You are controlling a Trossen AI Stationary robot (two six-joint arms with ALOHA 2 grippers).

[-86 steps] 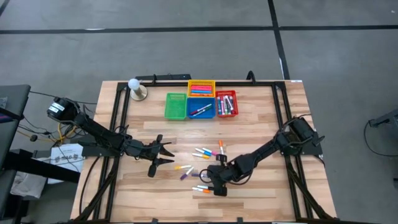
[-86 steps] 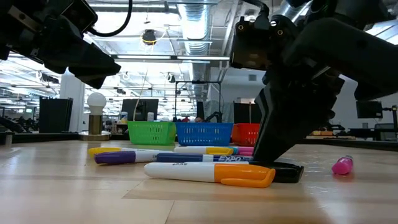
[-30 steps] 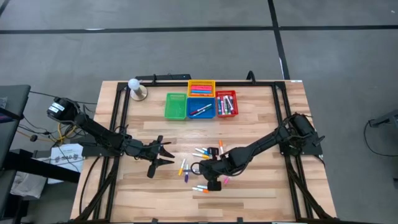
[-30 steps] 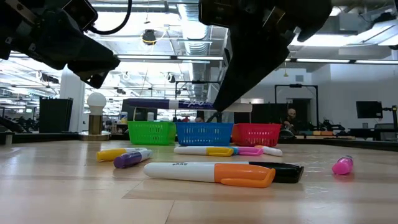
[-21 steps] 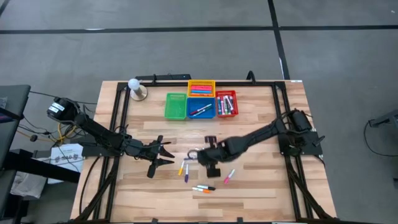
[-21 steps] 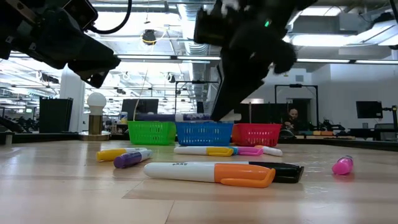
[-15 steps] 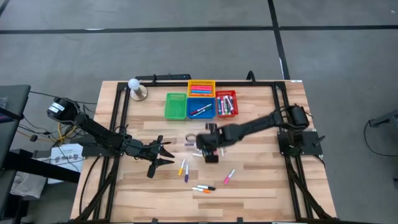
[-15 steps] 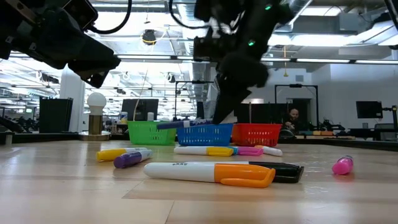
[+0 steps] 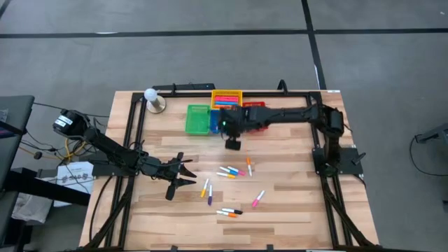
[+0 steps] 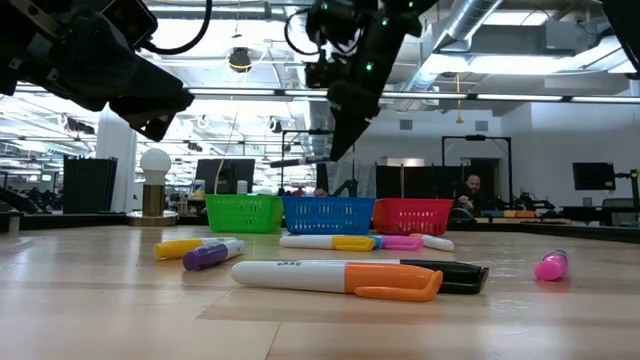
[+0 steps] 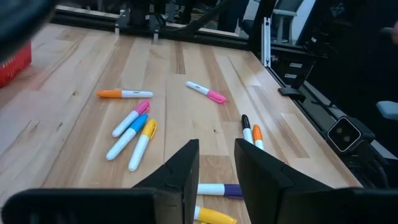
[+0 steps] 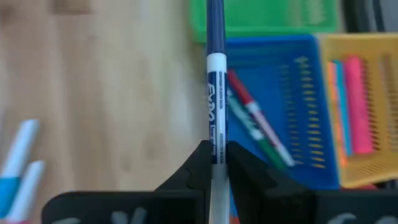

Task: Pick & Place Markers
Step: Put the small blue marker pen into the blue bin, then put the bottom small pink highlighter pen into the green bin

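I have swung the right gripper (image 9: 225, 126) from the loose markers (image 9: 234, 171) to over the blue basket (image 9: 217, 124), fingers pinching a blue-capped marker (image 12: 215, 99). Release comes next. Left gripper (image 9: 187, 172) idle, fingers part-spread.

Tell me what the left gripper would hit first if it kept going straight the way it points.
Probably the purple marker lying just ahead of the left gripper, with a yellow one beside it; depth is hard to judge, so it might pass above them.
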